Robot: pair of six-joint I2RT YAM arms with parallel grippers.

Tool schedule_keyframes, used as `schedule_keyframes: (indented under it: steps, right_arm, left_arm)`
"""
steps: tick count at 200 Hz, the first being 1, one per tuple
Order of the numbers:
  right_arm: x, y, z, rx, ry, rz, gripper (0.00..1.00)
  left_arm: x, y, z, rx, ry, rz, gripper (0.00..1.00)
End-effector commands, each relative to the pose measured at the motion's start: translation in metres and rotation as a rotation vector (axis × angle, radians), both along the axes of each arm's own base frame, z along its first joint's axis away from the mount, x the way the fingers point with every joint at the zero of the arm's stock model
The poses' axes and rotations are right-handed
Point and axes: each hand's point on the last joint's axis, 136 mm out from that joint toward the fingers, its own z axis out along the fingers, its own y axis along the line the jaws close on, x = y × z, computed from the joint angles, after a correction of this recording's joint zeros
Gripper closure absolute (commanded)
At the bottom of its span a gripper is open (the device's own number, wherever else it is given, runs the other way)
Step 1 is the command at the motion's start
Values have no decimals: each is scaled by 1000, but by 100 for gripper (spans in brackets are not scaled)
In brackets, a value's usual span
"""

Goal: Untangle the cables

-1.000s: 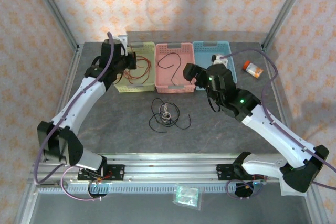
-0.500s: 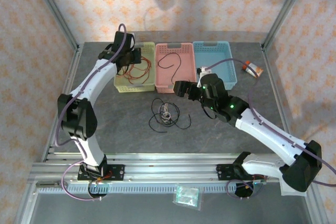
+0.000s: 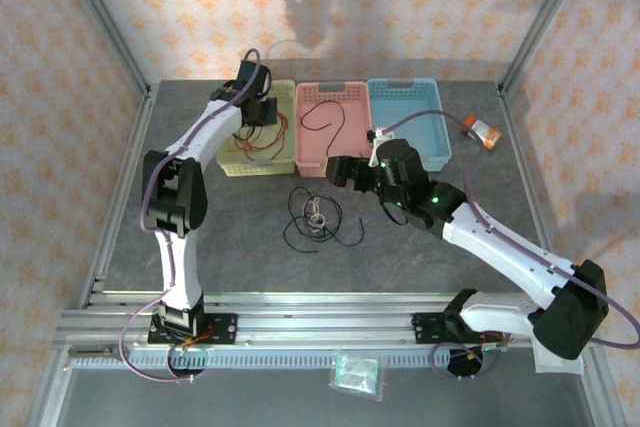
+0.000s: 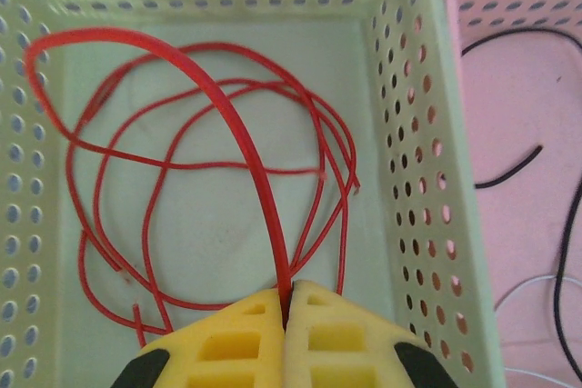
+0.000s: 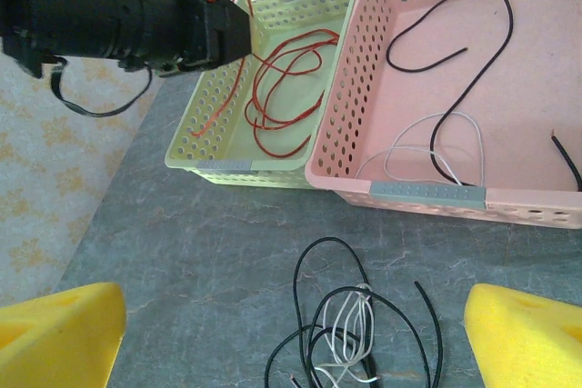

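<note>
The left gripper [image 4: 286, 302], pinched shut on the red cable [image 4: 264, 190], hangs over the yellow-green basket [image 4: 386, 134] near the far edge of the table [image 5: 182, 252]. The right gripper [image 5: 289, 333] gapes wide and empty above the black-and-white tangle [image 5: 350, 333], mid-table. The wire looks light, limp and prone to snagging; an outer black loop seems the best hold.

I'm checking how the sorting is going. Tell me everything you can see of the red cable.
The red cable is a thin, glossy, flexible wire. It lies in several loose, overlapping loops on the floor of the yellow-green basket. One strand rises out of the coil in a tall arc and is pinched between the shut yellow fingers of the left gripper above the basket. No other cable touches it.
</note>
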Motion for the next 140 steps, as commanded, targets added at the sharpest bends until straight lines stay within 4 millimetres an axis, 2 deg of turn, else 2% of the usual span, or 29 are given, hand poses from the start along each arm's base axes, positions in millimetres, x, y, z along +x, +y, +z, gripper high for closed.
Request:
schedule_keyframes:
  steps: [1,30,47,63,94,117,140]
  right_arm:
    - [0,-3,7,-1,-18,-10,5]
    - [-4,-13,6,-7,-14,-37,5]
    - [-9,-22,4,-14,-15,-58,5]
    - [-14,-33,-1,-29,-12,-85,5]
    - [-23,-45,-15,-53,24,-109,5]
    - [-30,-47,-28,-65,66,-102,10]
    - [-38,-54,-49,-131,130,-114,14]
  left_arm:
    - [8,-4,2,-37,7,-3,100]
    - [18,-7,-19,-47,48,15,100]
    - [19,-2,-26,-31,63,42,85]
    - [17,3,-25,-21,52,74,64]
    - [14,6,-3,-34,-6,90,41]
    - [6,5,20,-49,-41,70,34]
    - [-12,-11,43,-134,-100,-2,30]
